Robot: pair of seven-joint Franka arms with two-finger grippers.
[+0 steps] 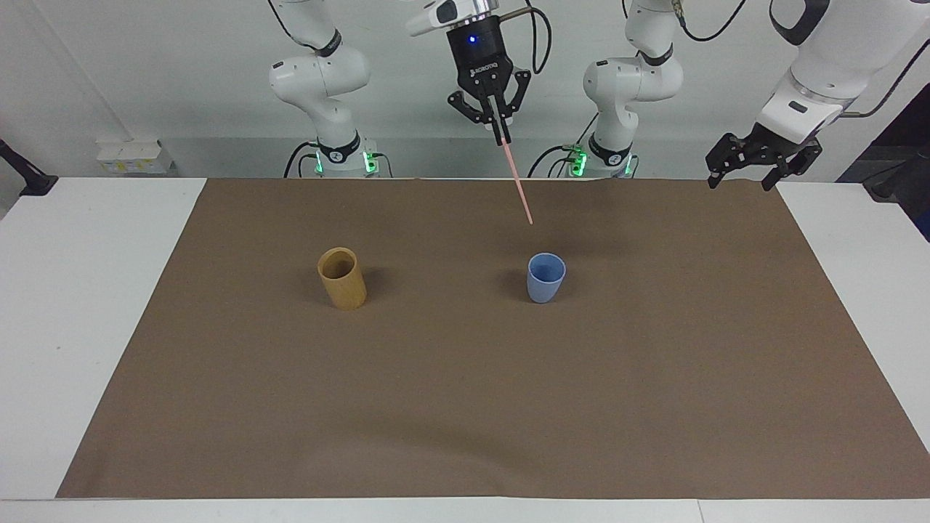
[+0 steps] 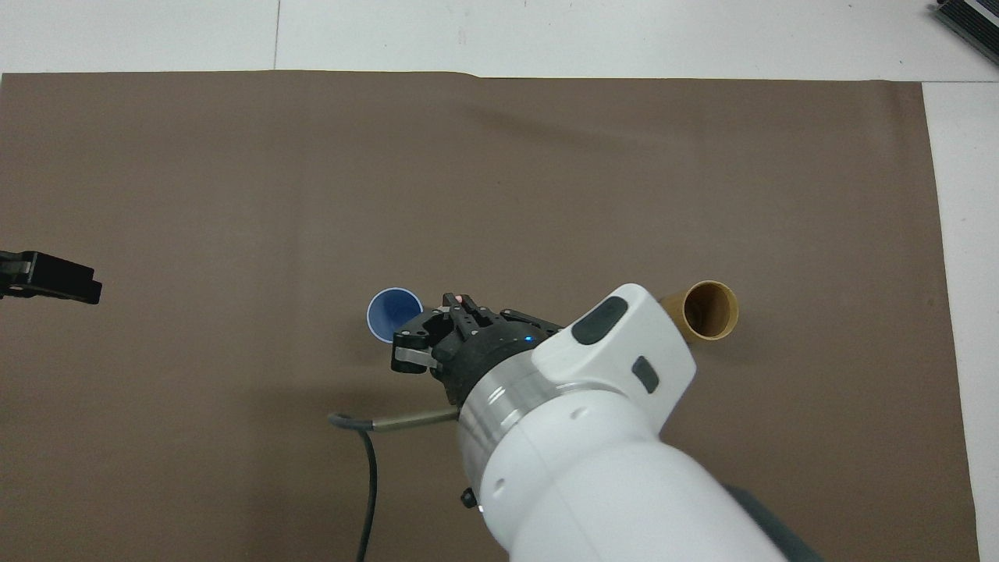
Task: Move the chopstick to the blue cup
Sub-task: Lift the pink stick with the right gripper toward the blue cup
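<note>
The right gripper [image 1: 501,136], clamped on 1 chopstick [image 1: 517,185], hangs it tip-down and slanted, just short of the blue cup [image 1: 546,277] mid-table; the left gripper [image 1: 759,168] waits open.

Tan cylindrical holder [image 1: 341,278] upright on brown mat [image 1: 465,407], white table [image 1: 87,290] beneath, toward right arm's end

Right gripper [image 2: 460,306] just short of blue cup [image 2: 388,312]; tan holder [image 2: 706,310] beside
</note>
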